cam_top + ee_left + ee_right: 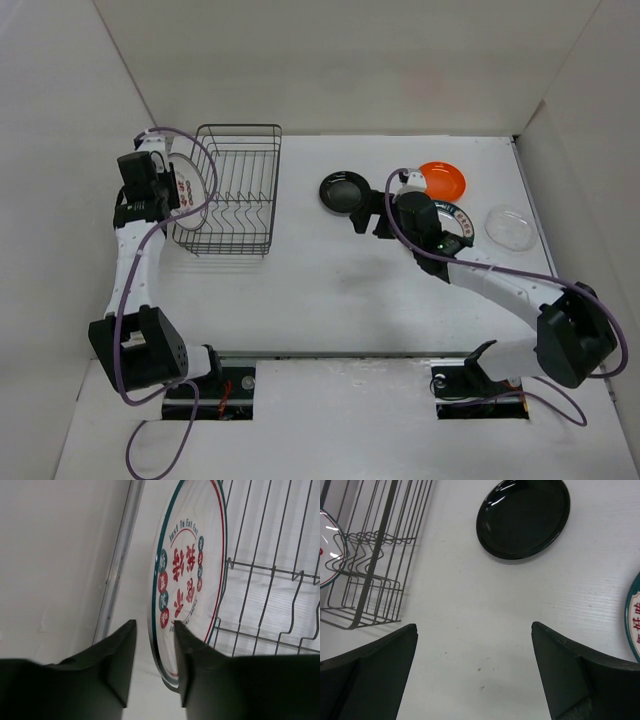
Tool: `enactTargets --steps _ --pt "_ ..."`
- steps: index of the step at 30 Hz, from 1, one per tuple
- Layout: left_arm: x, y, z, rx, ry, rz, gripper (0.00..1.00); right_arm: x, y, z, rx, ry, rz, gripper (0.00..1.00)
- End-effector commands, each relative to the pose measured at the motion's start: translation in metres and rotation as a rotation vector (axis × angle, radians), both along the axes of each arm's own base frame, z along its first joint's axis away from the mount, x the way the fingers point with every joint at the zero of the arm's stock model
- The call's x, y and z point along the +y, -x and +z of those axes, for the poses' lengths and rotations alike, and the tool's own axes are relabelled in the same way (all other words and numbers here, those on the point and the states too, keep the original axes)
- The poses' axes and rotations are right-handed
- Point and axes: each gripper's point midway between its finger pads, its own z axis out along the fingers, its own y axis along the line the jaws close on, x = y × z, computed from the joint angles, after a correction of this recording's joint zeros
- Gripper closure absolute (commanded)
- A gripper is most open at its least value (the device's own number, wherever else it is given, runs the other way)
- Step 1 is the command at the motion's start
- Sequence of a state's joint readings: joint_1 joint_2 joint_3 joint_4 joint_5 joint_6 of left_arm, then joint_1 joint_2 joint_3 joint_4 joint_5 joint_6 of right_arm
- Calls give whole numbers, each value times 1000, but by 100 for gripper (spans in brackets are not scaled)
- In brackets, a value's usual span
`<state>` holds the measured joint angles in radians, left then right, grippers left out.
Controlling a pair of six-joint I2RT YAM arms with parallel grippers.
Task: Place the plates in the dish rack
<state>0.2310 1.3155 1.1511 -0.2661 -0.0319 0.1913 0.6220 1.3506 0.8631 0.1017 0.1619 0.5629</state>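
Top external, one dish rack (236,192), four plates (345,190), one clear dish (512,226)

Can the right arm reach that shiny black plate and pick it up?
Probably yes. The right pincer is wide open just short of the black plate, which lies flat with only bare table between them. Nothing seems to block the way.

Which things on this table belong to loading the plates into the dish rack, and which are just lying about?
Belong to the job:
dark wire rectangular dish rack
white round plate with red characters and teal rim
glossy black round plate
orange round plate
white round plate with dark green rim, partly hidden

Lying about:
clear round shallow dish
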Motion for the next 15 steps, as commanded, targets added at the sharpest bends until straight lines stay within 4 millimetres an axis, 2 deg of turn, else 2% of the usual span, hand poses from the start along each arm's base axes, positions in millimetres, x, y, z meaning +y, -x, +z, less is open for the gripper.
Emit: enactTargets --steps 1,5,7,8,10,12,13,14,15 --pt "-5 -10 12 -75 17 -35 65 -25 -13 34 -79 -3 -102 0" --pt "-13 -11 15 -89 37 -75 45 -63 -14 28 -73 -13 -176 0" --pt "-18 -12 17 -89 45 -106 45 -81 -16 29 -78 -19 -212 0" --pt "-18 -12 17 -89 45 -106 45 -86 -14 25 -71 -19 -215 0" --pt "-20 -12 17 -90 49 -114 43 -95 -12 30 -80 -27 -229 0" --pt "-22 -11 15 -83 58 -124 49 -106 -11 21 -61 -19 -249 0" --pt "-23 -9 14 -81 59 -124 57 -106 -10 25 -71 -24 -250 0" --pt "-25 -9 14 -83 65 -136 67 -111 -10 19 -60 -18 -262 0" --pt "-26 -8 9 -71 69 -136 69 -114 -8 18 -59 -20 -264 0"
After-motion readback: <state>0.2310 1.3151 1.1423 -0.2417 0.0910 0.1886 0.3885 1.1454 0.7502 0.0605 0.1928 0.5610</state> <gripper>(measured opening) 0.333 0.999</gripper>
